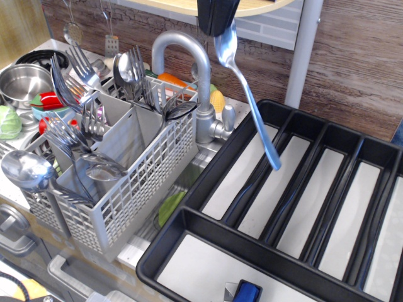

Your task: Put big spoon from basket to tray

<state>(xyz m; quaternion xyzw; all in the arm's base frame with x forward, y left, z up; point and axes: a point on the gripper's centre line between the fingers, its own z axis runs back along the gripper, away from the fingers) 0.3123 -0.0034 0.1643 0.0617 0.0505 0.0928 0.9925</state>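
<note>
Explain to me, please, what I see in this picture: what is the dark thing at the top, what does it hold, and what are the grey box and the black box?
One camera looks down at a kitchen counter from the front. The dark part at the top edge is the robot's pincer, the only part of the arm in view. It is shut on the bowl of a shiny steel tablespoon. The spoon's long handle hangs down over the large black plastic cutlery tray, which has long compartments with pale grey bottoms. The spoon is in the air and does not appear to touch the tray. On the left stands a light grey plastic cutlery basket with grid holes, full of steel forks and spoons. Behind it is a grey metal tap.
</note>
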